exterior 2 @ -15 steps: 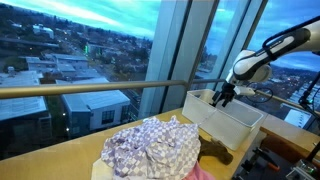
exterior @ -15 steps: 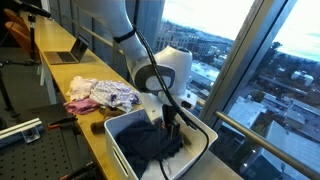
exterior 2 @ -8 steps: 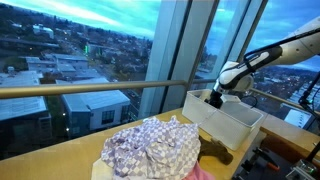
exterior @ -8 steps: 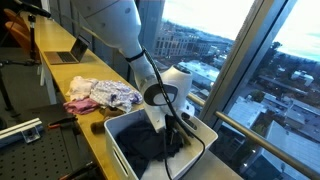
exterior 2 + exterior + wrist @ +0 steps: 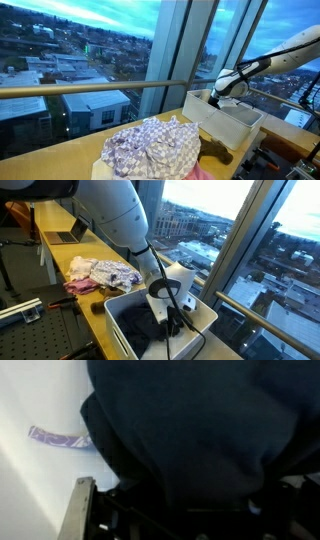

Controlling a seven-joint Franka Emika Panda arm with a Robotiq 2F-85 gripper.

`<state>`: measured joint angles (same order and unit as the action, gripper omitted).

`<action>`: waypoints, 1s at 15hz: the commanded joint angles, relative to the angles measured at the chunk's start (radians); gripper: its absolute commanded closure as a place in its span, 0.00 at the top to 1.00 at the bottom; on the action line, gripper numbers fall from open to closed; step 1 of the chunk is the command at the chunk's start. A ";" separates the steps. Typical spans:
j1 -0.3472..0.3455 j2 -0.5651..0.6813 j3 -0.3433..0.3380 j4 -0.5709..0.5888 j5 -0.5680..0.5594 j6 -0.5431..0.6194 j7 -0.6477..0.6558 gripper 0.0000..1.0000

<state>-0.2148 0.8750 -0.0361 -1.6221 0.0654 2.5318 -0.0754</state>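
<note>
the gripper (image 5: 166,322) is lowered onto the dark cloth (image 5: 140,332) inside the white bin (image 5: 113,315); it is partly open; whether it is closing cannot be told. patterned clothes (image 5: 105,275) are heaped nearby; bin walls hem it closely.

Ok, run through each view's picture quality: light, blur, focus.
Wrist view: soft and dim, the dark garment fills most of the frame, only the white bin beside it reads bright. In an exterior view the bright window backlights the scene and the end effector sinks into shadow against the garment. In an exterior view the patterned cloth up front looks slightly soft.
</note>
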 commanded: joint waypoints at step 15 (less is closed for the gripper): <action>-0.077 -0.631 0.004 -0.213 0.157 -0.159 -0.078 0.05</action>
<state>-0.3129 0.3814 -0.0394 -1.7889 0.1672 2.4098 -0.1183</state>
